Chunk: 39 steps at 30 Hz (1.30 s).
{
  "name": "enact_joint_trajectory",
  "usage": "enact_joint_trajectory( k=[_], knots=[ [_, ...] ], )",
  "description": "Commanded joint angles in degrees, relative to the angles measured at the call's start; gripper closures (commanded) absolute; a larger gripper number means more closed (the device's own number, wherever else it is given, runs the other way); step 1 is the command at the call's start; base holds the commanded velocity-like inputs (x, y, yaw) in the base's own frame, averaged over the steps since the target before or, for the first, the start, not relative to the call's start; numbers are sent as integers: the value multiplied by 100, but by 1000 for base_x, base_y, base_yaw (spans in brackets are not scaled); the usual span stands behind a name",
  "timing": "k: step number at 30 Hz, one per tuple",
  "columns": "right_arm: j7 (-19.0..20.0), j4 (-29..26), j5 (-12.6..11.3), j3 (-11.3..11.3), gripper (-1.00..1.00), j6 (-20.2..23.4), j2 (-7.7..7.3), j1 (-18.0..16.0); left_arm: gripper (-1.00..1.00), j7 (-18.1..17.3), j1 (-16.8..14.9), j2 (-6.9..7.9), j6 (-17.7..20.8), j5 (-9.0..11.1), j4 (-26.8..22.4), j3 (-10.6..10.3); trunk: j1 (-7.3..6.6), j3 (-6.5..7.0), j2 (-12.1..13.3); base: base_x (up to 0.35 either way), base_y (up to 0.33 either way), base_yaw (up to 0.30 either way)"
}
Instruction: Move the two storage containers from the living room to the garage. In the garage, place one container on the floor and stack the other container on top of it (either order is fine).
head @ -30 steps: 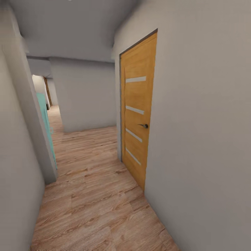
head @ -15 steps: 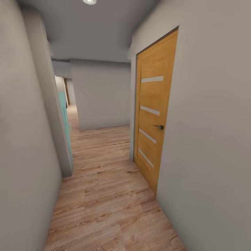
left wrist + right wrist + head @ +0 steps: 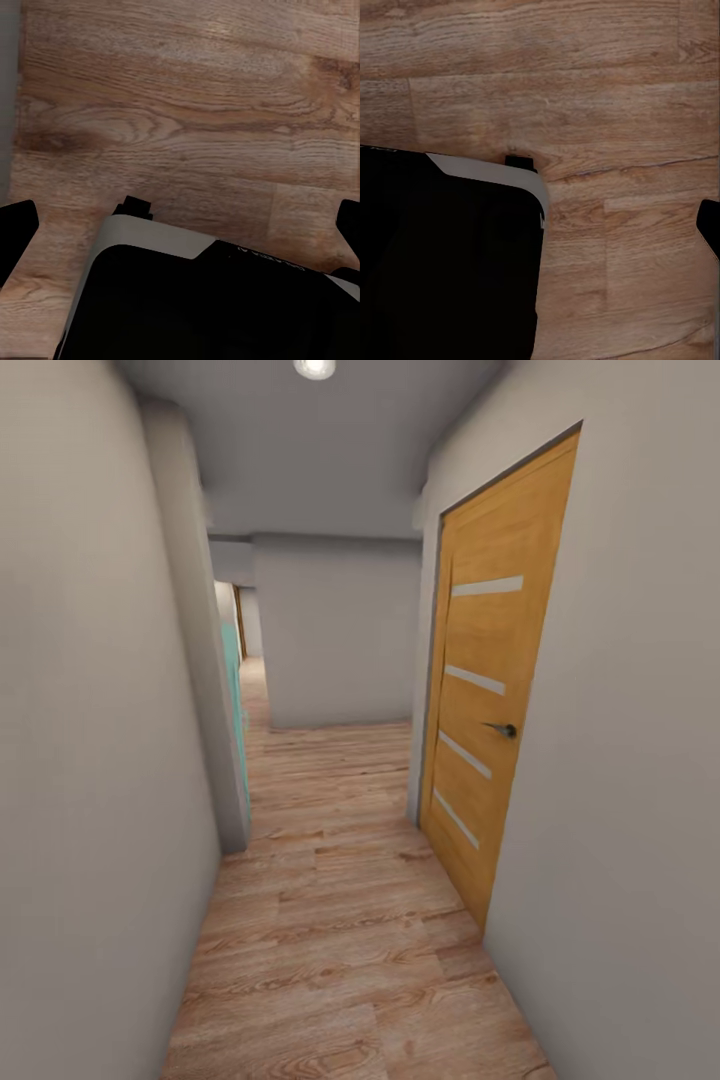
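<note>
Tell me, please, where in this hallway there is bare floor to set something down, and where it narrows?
The wood plank floor lies bare between the grey left wall and the right wall with the orange door. It is tightest where the left wall's corner juts in opposite the door frame. Beyond, bare floor widens before the grey far wall.

We face a narrow corridor of plank floor [image 3: 340, 920]. Passage runs straight past the shut wooden door [image 3: 490, 730], then seemingly left around the grey end wall [image 3: 340, 630]; a wall corner [image 3: 215, 690] pinches opposite the door.
</note>
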Motion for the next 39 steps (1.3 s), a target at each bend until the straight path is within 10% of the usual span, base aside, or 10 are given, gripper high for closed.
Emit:
enact_joint_trajectory(
  k=[1,39],
  knots=[
    [-22,18,-11,39,-100,-30,2,-9,-100,20,-5,-3,-16,44,4,-48,2,-11,-10,0,0,276],
    [-4,18,-1,52,-100,-13,-6,-8,-100,12,-5,6,13,27,4,-51,2,-11,-10,207,0,64]
  ],
)
